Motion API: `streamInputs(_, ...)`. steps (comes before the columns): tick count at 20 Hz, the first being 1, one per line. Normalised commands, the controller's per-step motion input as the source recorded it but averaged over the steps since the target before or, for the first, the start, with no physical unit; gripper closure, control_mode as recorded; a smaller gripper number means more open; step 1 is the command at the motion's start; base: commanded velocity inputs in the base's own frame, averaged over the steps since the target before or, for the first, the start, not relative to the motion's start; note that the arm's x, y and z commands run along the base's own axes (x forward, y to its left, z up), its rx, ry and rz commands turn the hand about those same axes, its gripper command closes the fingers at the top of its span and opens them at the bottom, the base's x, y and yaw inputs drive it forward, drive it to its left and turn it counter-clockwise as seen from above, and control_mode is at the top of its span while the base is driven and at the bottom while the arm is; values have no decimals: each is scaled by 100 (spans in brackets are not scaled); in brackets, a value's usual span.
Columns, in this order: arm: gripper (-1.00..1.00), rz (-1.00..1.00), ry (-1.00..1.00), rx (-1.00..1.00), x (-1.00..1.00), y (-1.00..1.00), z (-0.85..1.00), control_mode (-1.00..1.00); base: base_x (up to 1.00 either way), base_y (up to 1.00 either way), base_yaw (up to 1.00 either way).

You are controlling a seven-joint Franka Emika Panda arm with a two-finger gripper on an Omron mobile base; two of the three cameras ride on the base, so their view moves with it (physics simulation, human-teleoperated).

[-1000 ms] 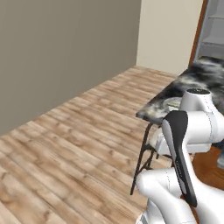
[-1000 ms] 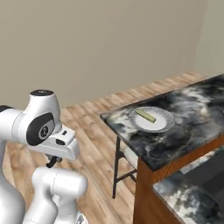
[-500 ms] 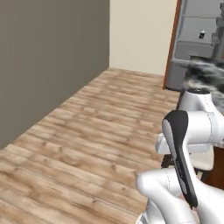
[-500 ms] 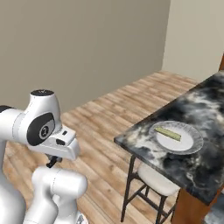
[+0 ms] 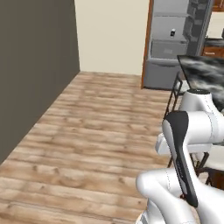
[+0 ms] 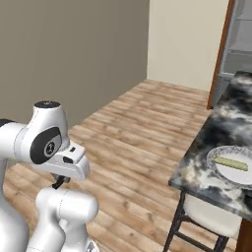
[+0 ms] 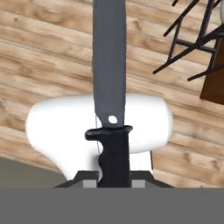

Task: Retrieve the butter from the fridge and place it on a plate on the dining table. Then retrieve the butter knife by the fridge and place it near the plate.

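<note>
Between my closed fingers I grip the butter knife [image 7: 110,87] by its black handle, blade pointing out ahead so it can be laid beside the plate [image 6: 219,167] on the dining table [image 6: 221,128], where the butter [image 6: 230,163] lies.

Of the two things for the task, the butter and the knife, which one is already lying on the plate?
The butter: the pale stick lies on the plate at the dining table's edge. The knife, grey blade and black handle, is in the shut gripper.
</note>
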Motion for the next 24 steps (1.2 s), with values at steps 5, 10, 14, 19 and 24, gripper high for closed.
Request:
streamInputs(5, 100, 0, 0, 0, 0, 0, 0, 100, 98, 96, -51)
streamInputs(10, 100, 0, 0, 0, 0, 0, 0, 100, 95, 78, -63)
streamInputs(14, 100, 0, 0, 0, 0, 0, 0, 100, 73, 63, -72)
streamInputs(19, 100, 0, 0, 0, 0, 0, 0, 100, 52, 46, -79)
streamInputs(24, 100, 0, 0, 0, 0, 0, 0, 100, 42, 35, -84)
